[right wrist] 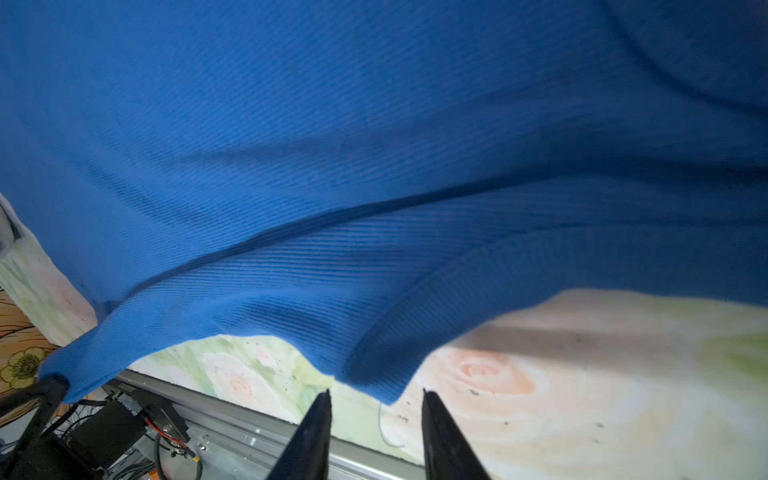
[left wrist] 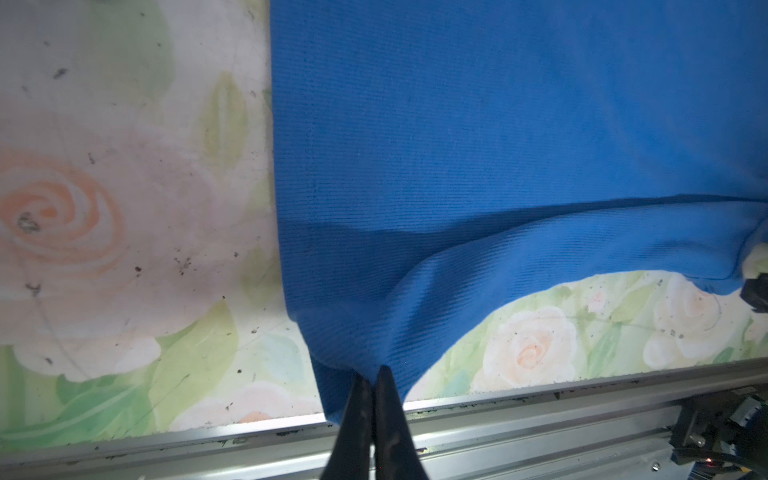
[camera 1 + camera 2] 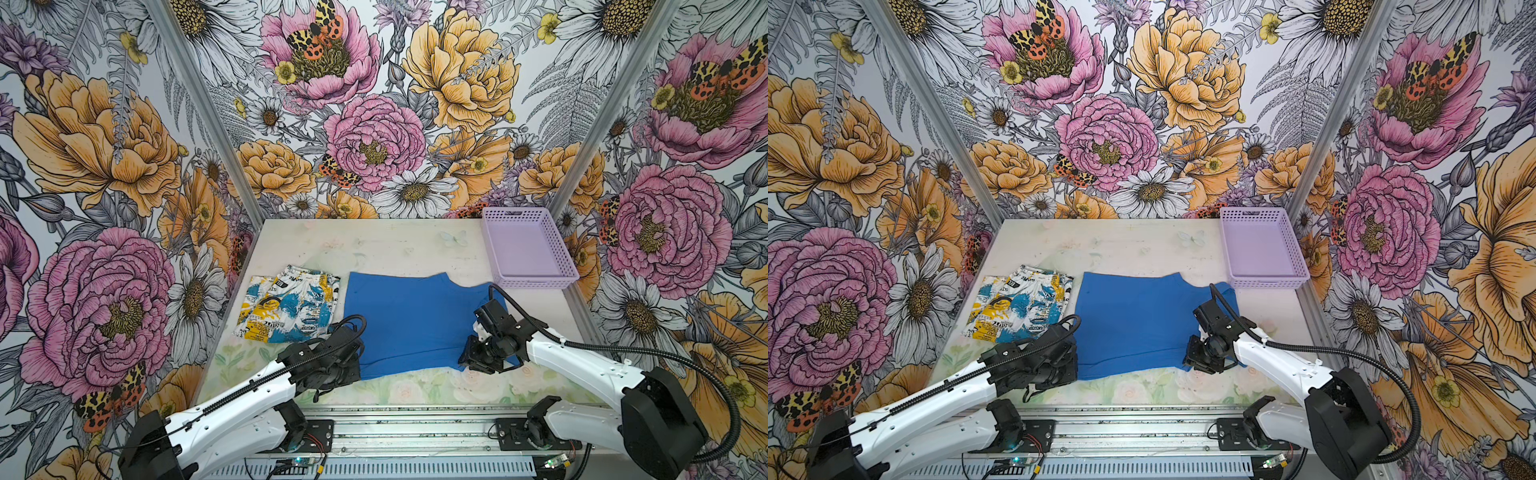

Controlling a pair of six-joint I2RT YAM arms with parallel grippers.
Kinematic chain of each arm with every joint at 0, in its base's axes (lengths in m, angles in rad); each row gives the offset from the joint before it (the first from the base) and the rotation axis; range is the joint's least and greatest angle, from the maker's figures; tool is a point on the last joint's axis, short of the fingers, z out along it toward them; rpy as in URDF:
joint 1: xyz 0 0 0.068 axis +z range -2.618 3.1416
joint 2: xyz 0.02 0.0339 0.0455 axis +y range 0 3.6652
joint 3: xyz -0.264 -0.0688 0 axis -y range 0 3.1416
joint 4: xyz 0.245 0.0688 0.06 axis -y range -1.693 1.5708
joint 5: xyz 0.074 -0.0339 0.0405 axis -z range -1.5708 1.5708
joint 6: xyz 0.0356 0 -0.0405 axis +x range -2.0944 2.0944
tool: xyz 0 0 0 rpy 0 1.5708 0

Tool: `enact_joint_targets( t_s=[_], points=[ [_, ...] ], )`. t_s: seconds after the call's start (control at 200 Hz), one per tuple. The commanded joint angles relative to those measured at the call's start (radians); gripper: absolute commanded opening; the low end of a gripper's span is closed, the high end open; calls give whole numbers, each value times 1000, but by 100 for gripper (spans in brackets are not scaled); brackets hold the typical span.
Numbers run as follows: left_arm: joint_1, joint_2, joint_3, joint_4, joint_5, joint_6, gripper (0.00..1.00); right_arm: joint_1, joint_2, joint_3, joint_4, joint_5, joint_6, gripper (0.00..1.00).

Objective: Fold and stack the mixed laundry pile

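One hem corner is pinched by the left gripper (image 2: pixel 375 372); the underarm corner lies loose between the tips of the spread right gripper (image 1: pixel 376 392). Ahead of both, the blue T-shirt (image 3: pixel 411 320) is laid out on the desk (image 3: pixel 374 245). Folding is judged begun; that corner must be pinched next.

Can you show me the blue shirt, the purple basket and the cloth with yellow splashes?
blue T-shirt (image 3: pixel 411 320), in a top view, middle of its cloth.
lavender basket (image 3: pixel 536 282), in a top view, its near wall.
printed garment (image 3: pixel 286 303), in a top view, its middle.
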Motion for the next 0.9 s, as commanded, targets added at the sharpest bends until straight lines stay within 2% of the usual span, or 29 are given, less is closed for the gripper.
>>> enact_joint_targets(
  t_s=[0.0, 0.255, 0.335, 0.41, 0.605, 0.896],
  points=[
    [3, -25, -12, 21, 15, -16, 3, 28, 19, -10, 95, 22, 57, 38],
    [3, -18, -7, 24, 7, -15, 3, 47, 50, -13, 121, 44, 50, 34],
    [2, -18, -5, 22, 6, -15, 3, 47, 42, -20, 121, 43, 57, 27],
    [0, -20, -6, 22, 8, -16, 3, 47, 28, -24, 118, 39, 65, 15],
    [-13, -26, -15, 21, 2, -31, 8, 45, 10, -24, 101, 26, 70, 2],
    [-25, -27, -24, 22, -8, -35, 22, 42, 2, -3, 81, 20, 78, 0]
  ],
)
